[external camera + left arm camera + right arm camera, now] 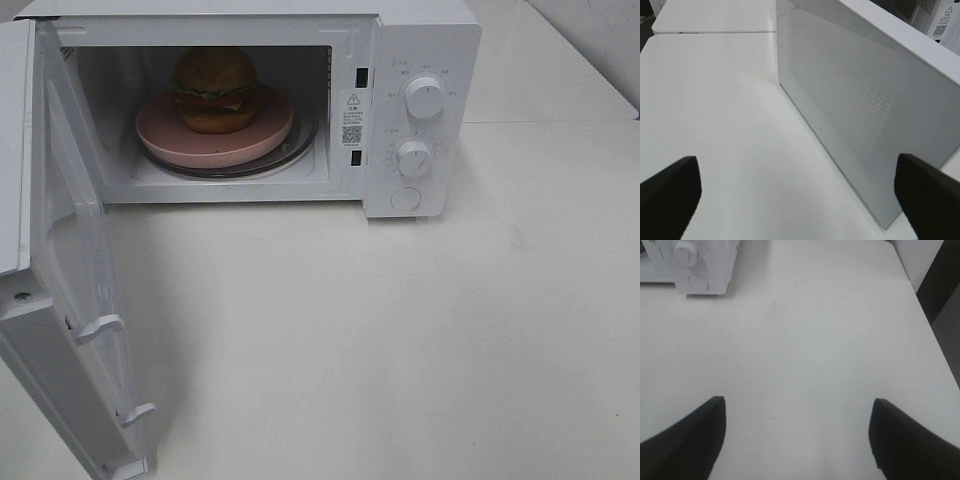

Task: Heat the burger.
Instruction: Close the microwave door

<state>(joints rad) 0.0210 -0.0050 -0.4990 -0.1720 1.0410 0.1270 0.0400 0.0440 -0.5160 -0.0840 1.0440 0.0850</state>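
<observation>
Exterior high view, from the left: the microwave door [80, 300] stands swung wide, its free edge toward the front of the worktop [400, 340]. The left fingers [670, 192], spread and empty, hover near its outer face, so this arm looks the nearer for pushing it shut. The burger [215, 88] sits on the pink plate [160, 135] inside the cavity. The right fingers [690, 437], also spread and empty, hang over worktop, well apart.
</observation>
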